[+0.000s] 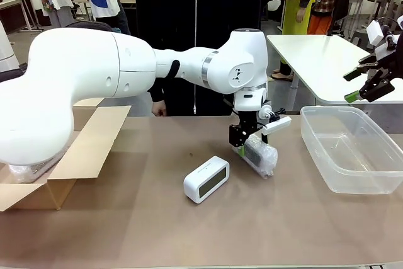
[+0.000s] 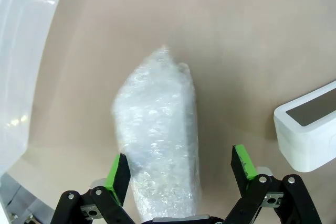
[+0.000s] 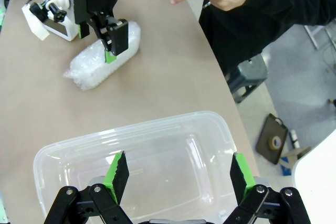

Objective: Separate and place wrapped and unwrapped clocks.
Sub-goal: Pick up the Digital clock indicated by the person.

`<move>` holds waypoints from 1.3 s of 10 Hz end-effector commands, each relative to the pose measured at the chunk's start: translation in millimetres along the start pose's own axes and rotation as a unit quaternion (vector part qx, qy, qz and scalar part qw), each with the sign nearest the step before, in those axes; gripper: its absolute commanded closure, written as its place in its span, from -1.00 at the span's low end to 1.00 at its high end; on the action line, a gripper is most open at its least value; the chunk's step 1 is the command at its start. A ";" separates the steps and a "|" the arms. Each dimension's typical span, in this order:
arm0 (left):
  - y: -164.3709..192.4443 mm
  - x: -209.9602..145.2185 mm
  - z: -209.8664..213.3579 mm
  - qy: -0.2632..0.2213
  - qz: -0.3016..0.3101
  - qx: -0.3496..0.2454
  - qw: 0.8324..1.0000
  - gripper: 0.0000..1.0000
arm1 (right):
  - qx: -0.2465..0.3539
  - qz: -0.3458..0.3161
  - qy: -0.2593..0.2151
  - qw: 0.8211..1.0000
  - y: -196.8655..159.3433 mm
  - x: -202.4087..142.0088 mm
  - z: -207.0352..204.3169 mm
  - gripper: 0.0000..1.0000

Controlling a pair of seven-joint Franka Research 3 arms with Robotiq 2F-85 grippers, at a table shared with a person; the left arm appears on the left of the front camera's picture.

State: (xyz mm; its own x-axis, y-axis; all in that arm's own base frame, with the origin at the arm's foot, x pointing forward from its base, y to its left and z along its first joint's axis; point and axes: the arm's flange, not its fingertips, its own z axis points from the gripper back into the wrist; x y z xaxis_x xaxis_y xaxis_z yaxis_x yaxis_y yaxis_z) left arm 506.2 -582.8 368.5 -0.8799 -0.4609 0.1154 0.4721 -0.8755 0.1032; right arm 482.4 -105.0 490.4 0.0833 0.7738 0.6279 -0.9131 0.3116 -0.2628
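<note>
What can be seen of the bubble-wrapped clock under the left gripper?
The bubble-wrapped clock is an oblong bundle of whitish, crinkled bubble wrap; the clock inside is hard to make out. It lies on the brown table, between the bare clock and the clear plastic bin, touching neither. The left gripper stands over one end, jaws open on either side; it is not yet gripped.

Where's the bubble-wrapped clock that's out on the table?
In the front view, the wrapped clock lies right of centre, between the bare clock and the clear bin, with the open left gripper straddling it.
</note>
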 end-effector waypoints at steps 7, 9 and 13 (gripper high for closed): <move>28.6 -19.6 -22.4 -0.015 -0.033 -0.040 0.999 -1.00 | 0.001 0.004 -0.001 1.000 0.3 -0.4 0.4 -1.00; 31.6 -24.3 -30.6 -0.019 -0.038 -0.048 0.998 -1.00 | 0.001 0.004 -0.001 1.000 0.3 -0.4 0.4 -1.00; 32.5 -28.5 -34.8 -0.008 -0.071 -0.048 0.996 -0.60 | 0.001 0.004 -0.001 1.000 0.3 -0.4 0.4 -1.00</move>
State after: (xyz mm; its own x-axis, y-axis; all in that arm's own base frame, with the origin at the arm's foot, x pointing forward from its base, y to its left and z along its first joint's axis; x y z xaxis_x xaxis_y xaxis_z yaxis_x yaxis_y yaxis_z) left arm 522.8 -589.0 332.5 -0.9161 -0.3706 0.1529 0.3810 -0.9235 0.0442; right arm 482.4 -105.0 490.4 0.0833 0.7738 0.6279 -0.9131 0.3116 -0.2628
